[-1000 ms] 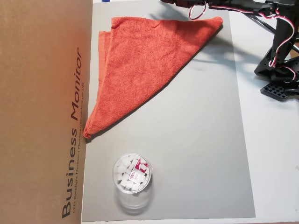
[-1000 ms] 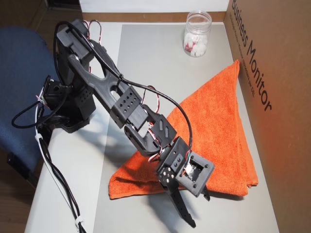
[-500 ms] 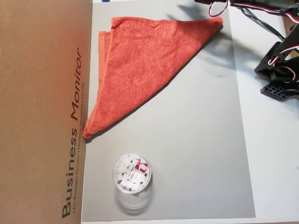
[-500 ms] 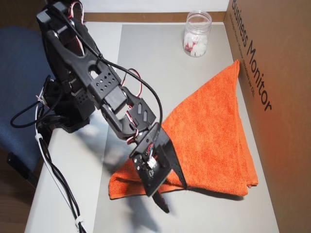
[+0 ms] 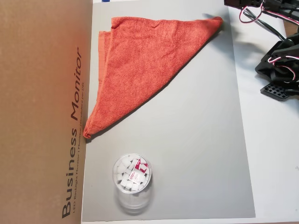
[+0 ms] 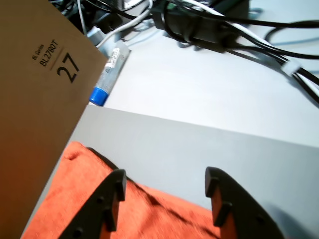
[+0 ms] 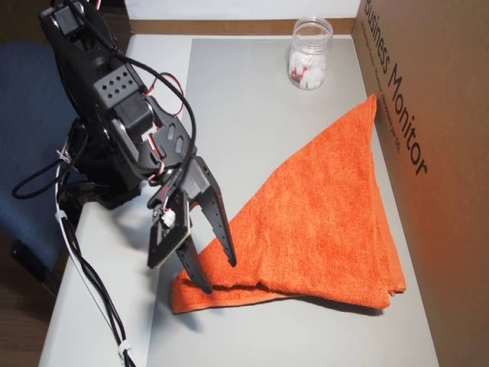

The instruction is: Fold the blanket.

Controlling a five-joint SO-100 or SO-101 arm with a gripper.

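**Blanket Folded to Triangle; Fingers Partly Open Over One Corner**

The blanket point(image 7: 321, 222) lay folded into a triangle on the grey mat point(image 5: 196, 154) covering the worktop, one corner against the cardboard monitor box point(image 5: 42, 112). The gripper point(image 7: 219, 276) stood over the blanket's pointed corner nearest the arm. Its fingers point(image 6: 112, 199) were partly open and held nothing. A clear plastic jar point(image 5: 132, 181) of white pieces stood on the mat, apart from the blanket.
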